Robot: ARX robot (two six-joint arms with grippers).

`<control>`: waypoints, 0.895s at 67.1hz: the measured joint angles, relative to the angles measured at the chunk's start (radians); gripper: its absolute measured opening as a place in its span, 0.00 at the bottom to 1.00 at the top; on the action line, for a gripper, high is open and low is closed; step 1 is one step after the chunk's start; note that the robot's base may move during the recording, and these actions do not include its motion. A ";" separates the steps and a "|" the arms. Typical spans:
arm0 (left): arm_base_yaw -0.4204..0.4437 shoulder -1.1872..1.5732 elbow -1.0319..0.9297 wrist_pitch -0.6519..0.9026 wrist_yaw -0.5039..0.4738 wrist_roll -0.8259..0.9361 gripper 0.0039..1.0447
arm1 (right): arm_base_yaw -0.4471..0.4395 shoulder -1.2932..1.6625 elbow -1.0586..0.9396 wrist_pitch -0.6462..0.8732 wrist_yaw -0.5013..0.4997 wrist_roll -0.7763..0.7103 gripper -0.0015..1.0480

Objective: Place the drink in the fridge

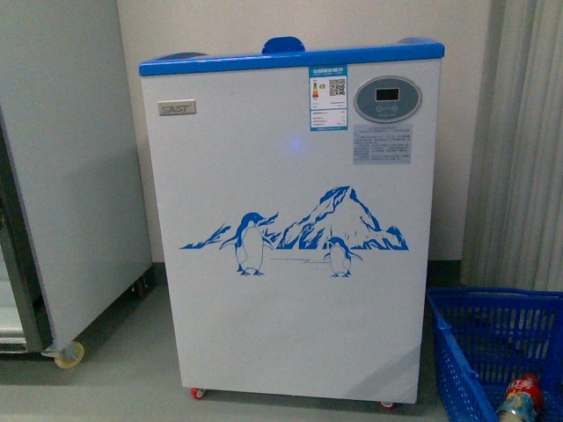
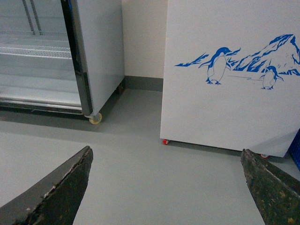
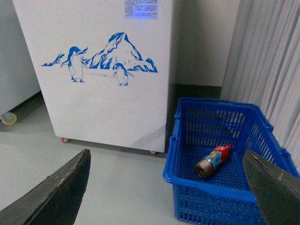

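The fridge (image 1: pixel 290 229) is a white chest freezer with a blue top rim and a penguin decal, standing straight ahead with its lid down. It also shows in the left wrist view (image 2: pixel 225 93) and the right wrist view (image 3: pixel 98 79). The drink (image 3: pixel 213 161) lies on its side in a blue basket (image 3: pixel 187 180) on the floor right of the fridge; its red cap end shows in the front view (image 1: pixel 519 397). My right gripper (image 3: pixel 166 161) is open above the floor, near the basket. My left gripper (image 2: pixel 166 157) is open over bare floor. Neither arm shows in the front view.
A tall grey upright cabinet (image 1: pixel 62 167) on castors stands to the left, its glass front showing wire shelves (image 2: pixel 35 51). Pale curtains (image 1: pixel 523 141) hang at the right behind the basket (image 1: pixel 493 343). Grey floor (image 2: pixel 140 178) lies before the fridge.
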 joint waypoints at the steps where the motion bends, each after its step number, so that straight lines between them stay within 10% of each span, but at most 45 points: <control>1: 0.000 0.000 0.000 0.000 0.000 0.000 0.92 | 0.000 0.000 0.000 0.000 0.000 0.000 0.93; 60: 0.000 0.000 0.000 0.000 0.000 0.000 0.92 | 0.000 0.000 0.000 0.000 0.000 0.000 0.93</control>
